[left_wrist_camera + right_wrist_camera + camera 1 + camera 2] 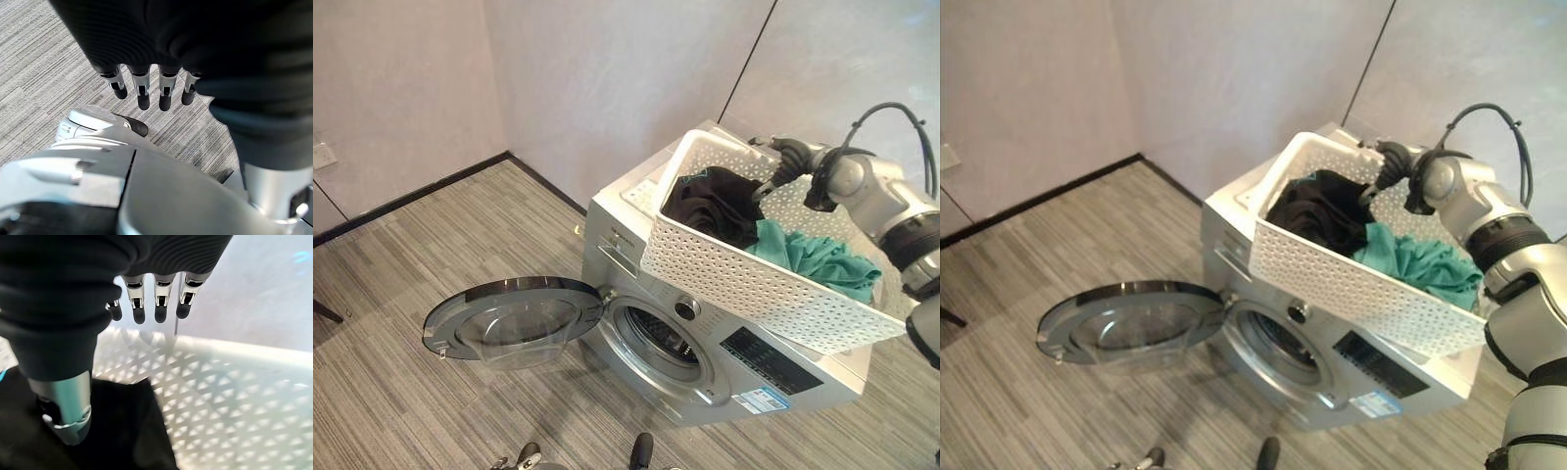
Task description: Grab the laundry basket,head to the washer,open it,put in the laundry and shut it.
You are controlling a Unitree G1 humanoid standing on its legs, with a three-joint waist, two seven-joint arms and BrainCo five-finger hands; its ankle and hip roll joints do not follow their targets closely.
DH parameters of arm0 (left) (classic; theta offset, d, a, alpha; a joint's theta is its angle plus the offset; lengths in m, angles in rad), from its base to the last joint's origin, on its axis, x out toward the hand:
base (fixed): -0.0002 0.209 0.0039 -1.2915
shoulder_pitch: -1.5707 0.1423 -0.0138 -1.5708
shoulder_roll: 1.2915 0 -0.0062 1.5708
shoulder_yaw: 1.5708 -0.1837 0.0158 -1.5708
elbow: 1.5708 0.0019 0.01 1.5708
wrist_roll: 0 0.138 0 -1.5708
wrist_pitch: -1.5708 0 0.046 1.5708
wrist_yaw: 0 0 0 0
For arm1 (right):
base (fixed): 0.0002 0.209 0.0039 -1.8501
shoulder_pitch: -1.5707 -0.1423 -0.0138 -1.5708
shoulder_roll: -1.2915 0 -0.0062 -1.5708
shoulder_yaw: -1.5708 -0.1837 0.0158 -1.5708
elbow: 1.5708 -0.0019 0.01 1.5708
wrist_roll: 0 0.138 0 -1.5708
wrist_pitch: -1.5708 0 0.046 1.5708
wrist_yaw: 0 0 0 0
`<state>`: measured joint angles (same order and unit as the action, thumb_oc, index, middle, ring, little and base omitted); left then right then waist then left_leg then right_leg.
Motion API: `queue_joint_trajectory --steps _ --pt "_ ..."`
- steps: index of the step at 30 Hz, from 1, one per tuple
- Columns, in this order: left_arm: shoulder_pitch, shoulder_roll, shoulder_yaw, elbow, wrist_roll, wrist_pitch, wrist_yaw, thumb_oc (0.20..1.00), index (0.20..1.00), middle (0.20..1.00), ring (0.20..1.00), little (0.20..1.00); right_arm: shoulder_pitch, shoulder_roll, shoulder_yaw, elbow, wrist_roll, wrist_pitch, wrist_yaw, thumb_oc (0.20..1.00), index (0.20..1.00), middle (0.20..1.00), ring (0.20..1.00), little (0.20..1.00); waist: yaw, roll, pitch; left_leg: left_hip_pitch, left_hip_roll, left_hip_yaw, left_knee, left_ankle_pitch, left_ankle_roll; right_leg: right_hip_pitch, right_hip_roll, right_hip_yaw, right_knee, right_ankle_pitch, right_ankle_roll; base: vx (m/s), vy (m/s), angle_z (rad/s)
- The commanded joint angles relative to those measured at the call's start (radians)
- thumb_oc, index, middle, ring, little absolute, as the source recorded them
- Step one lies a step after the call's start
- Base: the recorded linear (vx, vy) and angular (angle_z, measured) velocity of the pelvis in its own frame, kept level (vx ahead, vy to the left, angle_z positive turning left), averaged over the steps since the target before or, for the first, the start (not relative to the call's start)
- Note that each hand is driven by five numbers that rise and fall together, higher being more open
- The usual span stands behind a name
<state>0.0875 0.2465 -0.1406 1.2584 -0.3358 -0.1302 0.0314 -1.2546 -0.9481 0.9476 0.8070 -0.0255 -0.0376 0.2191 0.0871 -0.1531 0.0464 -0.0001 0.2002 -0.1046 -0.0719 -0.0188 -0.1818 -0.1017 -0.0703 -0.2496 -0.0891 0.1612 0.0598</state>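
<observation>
Washer (705, 362) stands on the striped grey carpet (431, 255) near the corner of two pale walls (597, 69); its round door (514, 318) is swung fully open to the robot's left, glass bowl facing the robot, leaving the drum opening (661, 343) exposed; a control panel (769, 360) runs along the front, with a dial (684, 309) beside it.

White perforated basket (744, 274) sits on top of the washer, tilted, its near wall overhanging the front edge above the drum opening; inside, a black garment (710, 206) is heaped at the end toward the robot's left, and a teal garment (822, 259) lies beside it toward the right; both garments are in the basket, nothing in the drum that can be seen.

Right hand (783, 157) reaches in over the basket's far rim, above the black garment; in the right wrist view its fingers (161, 308) hang straight and relaxed just over the basket's inner wall (234, 396), the thumb (66, 411) down against the black cloth (117, 431); no curl round anything, so hand open, holding nothing.

Left hand (146, 93) shows in the left wrist view, hanging over the carpet; fingers straight, relaxed, empty.
</observation>
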Motion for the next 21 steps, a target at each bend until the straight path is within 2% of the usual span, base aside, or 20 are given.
queue_joint_trajectory --steps 1,11,21 --pt "-0.039 -0.011 -0.050 0.055 0.023 -0.014 -0.019 1.000 1.000 1.000 1.000 1.000 -0.212 -0.081 0.057 0.034 0.050 -0.009 -0.048 1.000 1.000 1.000 1.000 1.000 -0.019 -0.052 0.054 0.017 -0.043 0.067 -0.015 -0.019 0.074 0.075 -0.060 0.051 0.024 -0.167 0.057 0.00 0.000 0.00" --pt "-0.040 -0.013 -0.048 0.042 0.017 -0.016 -0.022 1.000 1.000 1.000 1.000 1.000 -0.184 -0.084 0.059 -0.023 0.066 -0.009 -0.031 1.000 1.000 1.000 1.000 1.000 -0.023 -0.060 0.055 0.028 -0.039 0.078 -0.015 -0.024 0.074 0.077 -0.057 0.057 0.028 -0.171 0.059 0.00 0.005 -0.06" --pt "-0.040 -0.010 -0.049 0.036 0.003 -0.018 -0.013 1.000 1.000 1.000 1.000 1.000 -0.183 0.002 0.059 0.025 0.049 0.005 -0.024 1.000 1.000 1.000 1.000 1.000 0.000 -0.060 0.078 0.008 -0.038 0.068 -0.015 -0.011 0.072 0.068 -0.054 0.046 0.023 -0.168 0.057 0.00 -0.002 -0.01"
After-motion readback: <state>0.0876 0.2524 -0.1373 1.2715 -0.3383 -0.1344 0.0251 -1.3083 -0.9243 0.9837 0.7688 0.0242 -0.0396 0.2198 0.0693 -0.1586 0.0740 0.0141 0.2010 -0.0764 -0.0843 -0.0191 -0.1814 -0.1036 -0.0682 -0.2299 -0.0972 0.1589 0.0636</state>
